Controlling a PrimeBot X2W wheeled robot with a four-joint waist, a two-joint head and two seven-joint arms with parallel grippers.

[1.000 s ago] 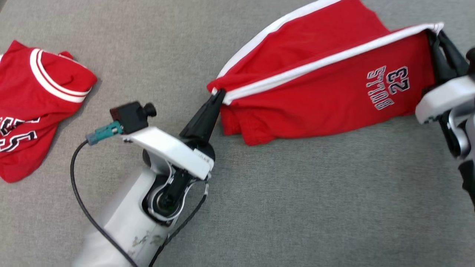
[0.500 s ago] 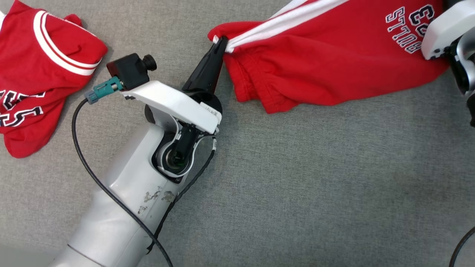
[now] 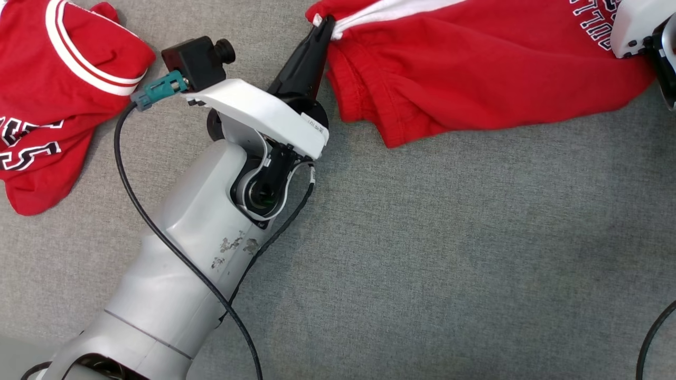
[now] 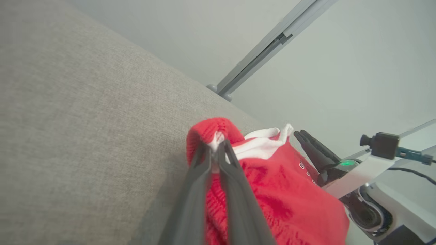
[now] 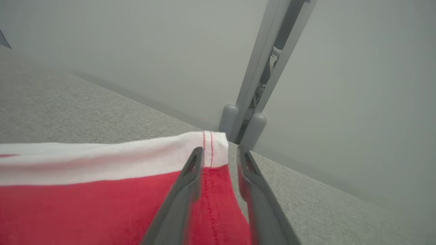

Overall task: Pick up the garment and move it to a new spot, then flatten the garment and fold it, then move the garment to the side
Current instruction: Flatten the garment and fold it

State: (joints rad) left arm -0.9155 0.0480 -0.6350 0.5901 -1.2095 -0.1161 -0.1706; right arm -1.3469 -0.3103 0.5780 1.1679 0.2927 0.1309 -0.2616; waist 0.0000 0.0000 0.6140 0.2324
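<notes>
Garment – red, white band along one edge, dark lettering near its right end. It is stretched across the top of the head view from centre to the right edge, its lower hem lying on the grey fabric surface.

Left gripper: fingers together, clamped on the garment's left corner. The left wrist view shows the tips pinching the white-and-red hem, with red cloth bunched around them.

Right gripper: fingers apart at the garment's right corner. One finger lies over the red cloth by the white band, the other sits just past the cloth's edge over the grey surface – not gripping.

Second red jersey, with white stripes, lies crumpled at far left, well apart from the garment. Black cable runs along the left forearm. Pale wall with a grey rail stands behind the surface.
</notes>
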